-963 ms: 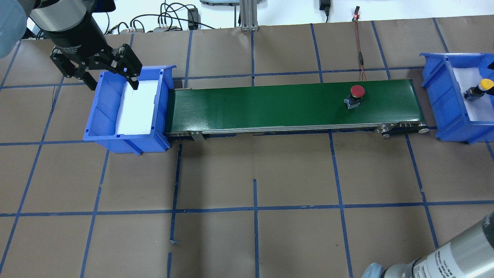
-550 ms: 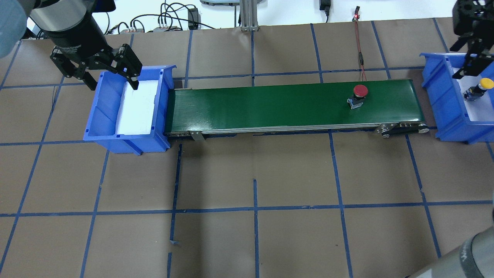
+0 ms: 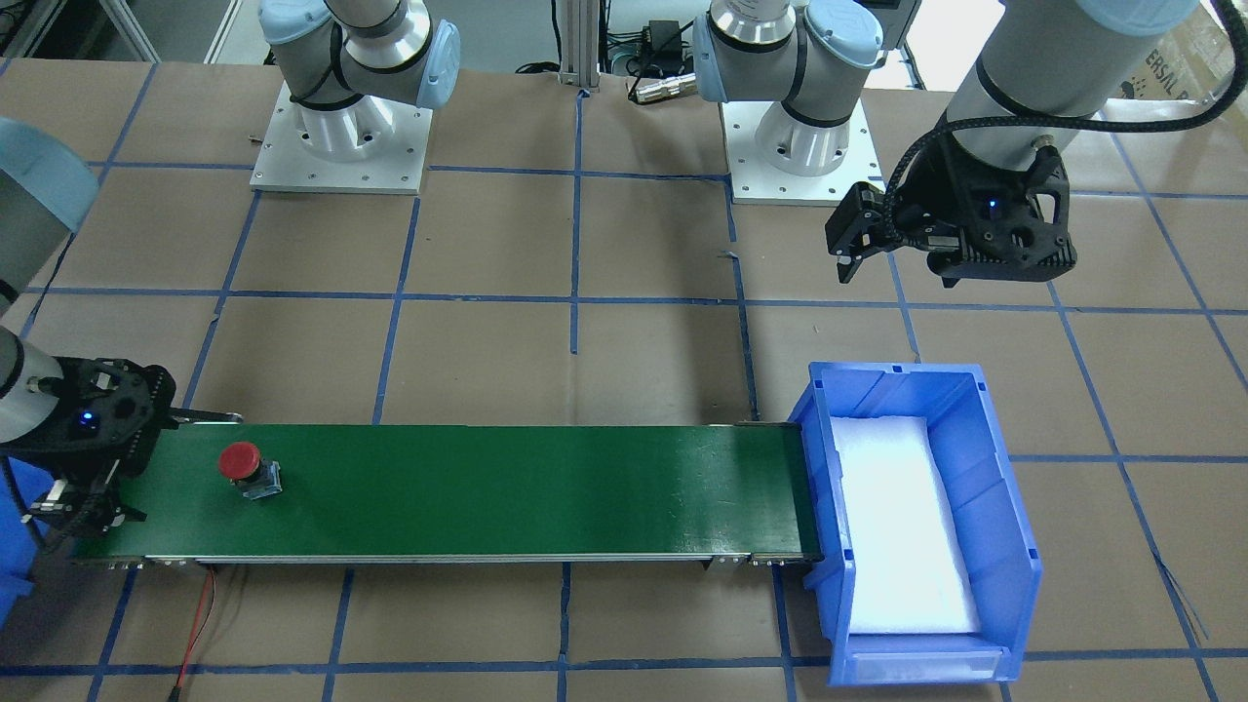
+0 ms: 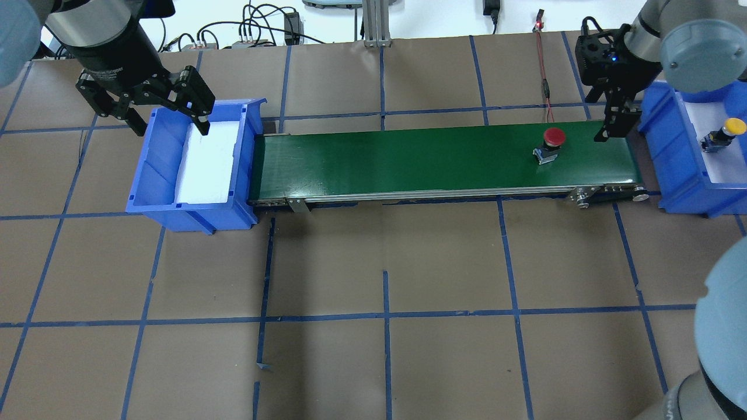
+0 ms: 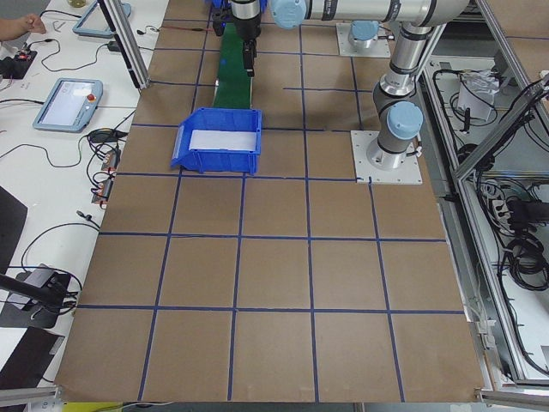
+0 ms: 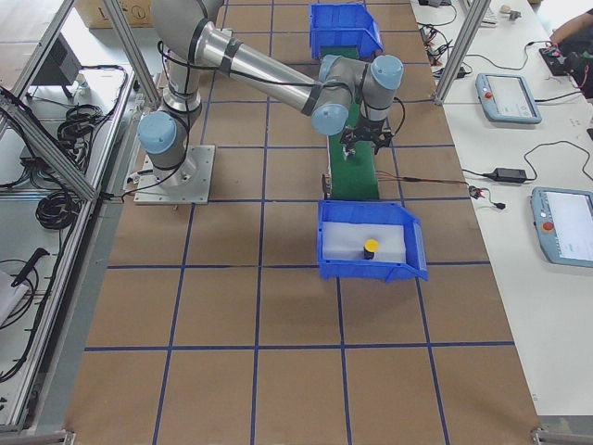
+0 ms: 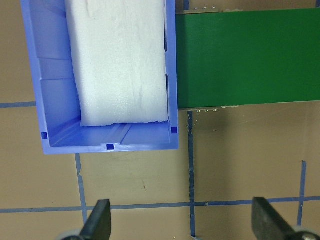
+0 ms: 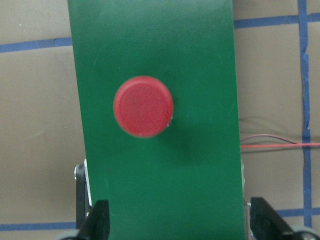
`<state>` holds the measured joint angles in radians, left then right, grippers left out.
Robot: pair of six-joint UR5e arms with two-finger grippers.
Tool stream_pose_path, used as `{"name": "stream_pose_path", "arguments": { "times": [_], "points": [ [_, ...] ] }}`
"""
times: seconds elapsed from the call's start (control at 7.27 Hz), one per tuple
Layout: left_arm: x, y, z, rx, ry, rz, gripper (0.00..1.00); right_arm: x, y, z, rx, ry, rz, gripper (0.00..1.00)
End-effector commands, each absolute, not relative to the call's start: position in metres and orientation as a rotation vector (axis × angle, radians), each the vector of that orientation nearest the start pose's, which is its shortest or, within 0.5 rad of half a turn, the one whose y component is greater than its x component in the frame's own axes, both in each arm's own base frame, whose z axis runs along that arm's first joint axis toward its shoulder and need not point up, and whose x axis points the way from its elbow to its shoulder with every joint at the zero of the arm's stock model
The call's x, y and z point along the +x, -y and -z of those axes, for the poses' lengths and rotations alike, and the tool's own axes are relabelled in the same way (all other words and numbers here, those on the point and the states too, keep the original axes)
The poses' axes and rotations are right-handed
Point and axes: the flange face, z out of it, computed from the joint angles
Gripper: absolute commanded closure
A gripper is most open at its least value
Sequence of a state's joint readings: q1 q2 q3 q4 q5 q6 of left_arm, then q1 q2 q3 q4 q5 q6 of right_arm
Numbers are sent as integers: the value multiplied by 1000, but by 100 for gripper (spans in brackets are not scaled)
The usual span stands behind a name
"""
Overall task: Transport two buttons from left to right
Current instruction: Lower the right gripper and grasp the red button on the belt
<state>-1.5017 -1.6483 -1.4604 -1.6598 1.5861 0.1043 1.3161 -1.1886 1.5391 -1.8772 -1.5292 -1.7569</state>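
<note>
The red button [image 4: 553, 140] stands on the green conveyor belt [image 4: 408, 157] near its right end, also in the front view [image 3: 244, 463] and centred below the right wrist camera [image 8: 143, 106]. The yellow button [image 4: 726, 131] stands on white foam in the right blue bin [image 4: 671, 146], also in the right side view [image 6: 371, 247]. My right gripper [image 4: 615, 122] is open and empty above the belt's right end, just right of the red button. My left gripper [image 4: 171, 123] is open and empty above the front of the left blue bin [image 4: 157, 169], which holds only white foam [image 7: 120, 60].
A red wire [image 4: 545, 87] runs from the back of the table to the belt's right end. An aluminium post [image 4: 373, 23] and cables stand behind the belt. The brown table has blue tape lines.
My right gripper has moved left, from over the right bin to over the belt's right end. The red button has travelled a little to the right on the belt. The left arm has not moved.
</note>
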Motion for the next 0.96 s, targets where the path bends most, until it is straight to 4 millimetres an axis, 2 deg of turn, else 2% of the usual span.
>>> {"name": "stream_pose_path", "arguments": {
  "times": [0.0,0.14,0.28,0.55,0.69,0.83],
  "points": [
    [-96,526,-495,56,-3129,-88,0,-2,633,-298,-2108,-2210,-27,0],
    [-96,527,-494,58,-3131,-90,0,0,622,-281,-2091,-2184,-62,0],
    [-96,526,-494,58,-3129,-91,0,-1,619,-273,-2103,-2199,-49,0],
    [-96,526,-494,58,-3129,-91,0,-1,623,-275,-2117,-2213,-26,3],
    [-96,526,-494,58,-3129,-93,0,-1,624,-274,-2114,-2212,-24,10],
    [-95,526,-494,56,-3130,-91,0,-4,625,-277,-2110,-2222,-18,34]
  ]
}}
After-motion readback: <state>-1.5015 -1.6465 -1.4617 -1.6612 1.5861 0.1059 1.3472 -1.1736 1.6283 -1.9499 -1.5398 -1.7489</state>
